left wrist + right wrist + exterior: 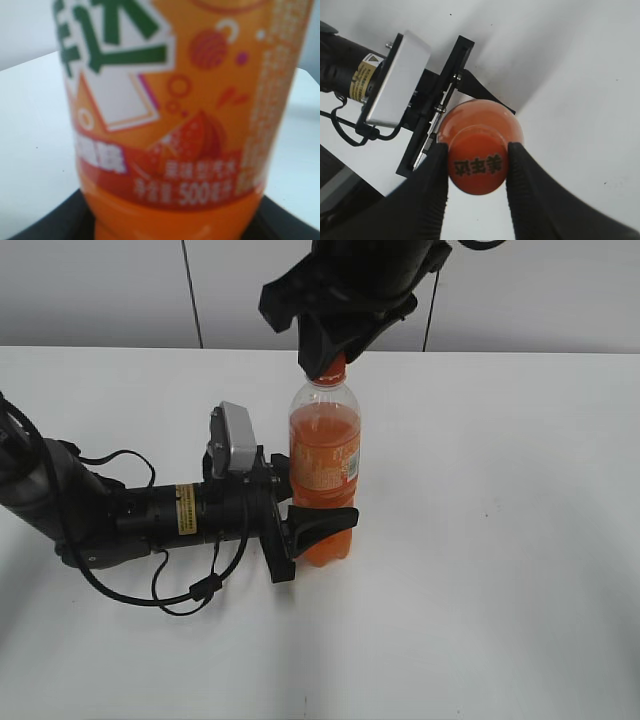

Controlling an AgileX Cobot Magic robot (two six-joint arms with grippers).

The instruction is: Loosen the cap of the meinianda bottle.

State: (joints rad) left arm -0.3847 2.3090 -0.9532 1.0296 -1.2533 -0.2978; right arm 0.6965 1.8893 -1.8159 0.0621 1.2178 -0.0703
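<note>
You have the meinianda bottle point(324, 470) standing upright near the middle of the white bench point(500, 540). Your left hand point(318, 524) lies low along the bench from the left and is clamped on the bottle's lower body, one dark finger wrapping the front just above the lobed base. The left wrist view is filled by the bottle's orange label point(175, 100), blurred by closeness, with dark finger edges at the bottom corners. Your right hand point(477, 167) comes down from above; its two black fingers point(432, 180) press on opposite sides of the cap point(477, 167), so it grips the cap. Dark characters show on the cap top. Beside the bottle you have the left arm's silver wrist camera point(236, 441) and loose black cables point(190, 585). A wall of pale panels point(100, 290) stands behind.
</note>
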